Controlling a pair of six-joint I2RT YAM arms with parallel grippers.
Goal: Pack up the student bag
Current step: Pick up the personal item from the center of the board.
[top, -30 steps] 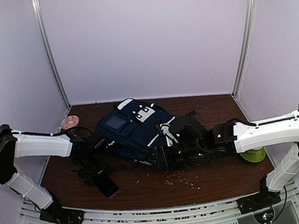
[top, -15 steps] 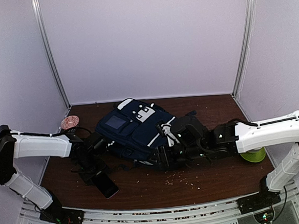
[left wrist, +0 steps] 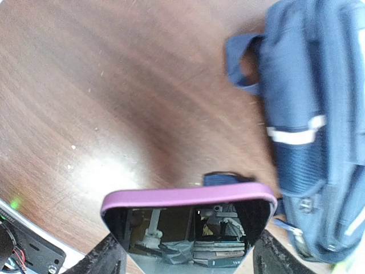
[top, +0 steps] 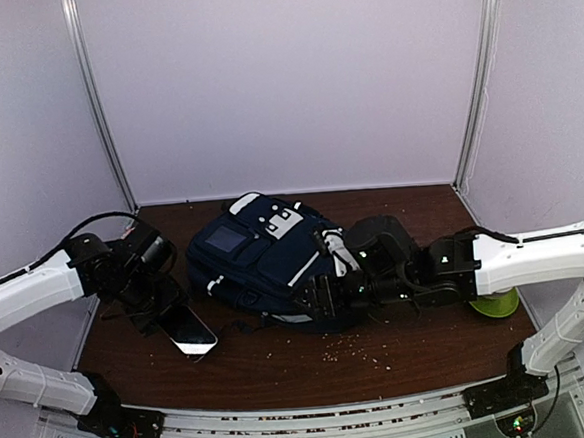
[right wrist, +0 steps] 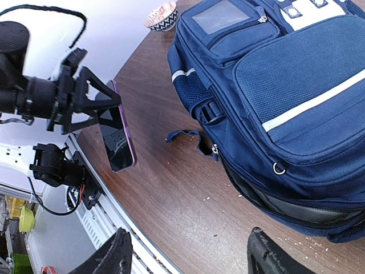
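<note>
While I watch the feed from above, the backpack lies flat on the brown table, about mid-width and toward the back wall. Its front faces up, showing white stripes and white patches at the far end. From the right wrist camera I see its navy fabric, a mesh panel and a small windowed pocket on top.

My left gripper is off to the left of the backpack, clear of it. It is clamped on a phone with a purple case and a dark glossy screen. The left wrist view shows the phone sitting between the two fingers, with its purple edge pointing away from the camera. The phone hangs at a slant with its lower end toward the near edge of the table. I cannot tell whether that end touches the wood.

My right gripper hovers by the near right side of the backpack. Its jaws are spread wide with only bare table between them.

A small patterned bowl sits at the far left corner. Something green peeks out under the right arm, and crumbs dot the wood in front.
</note>
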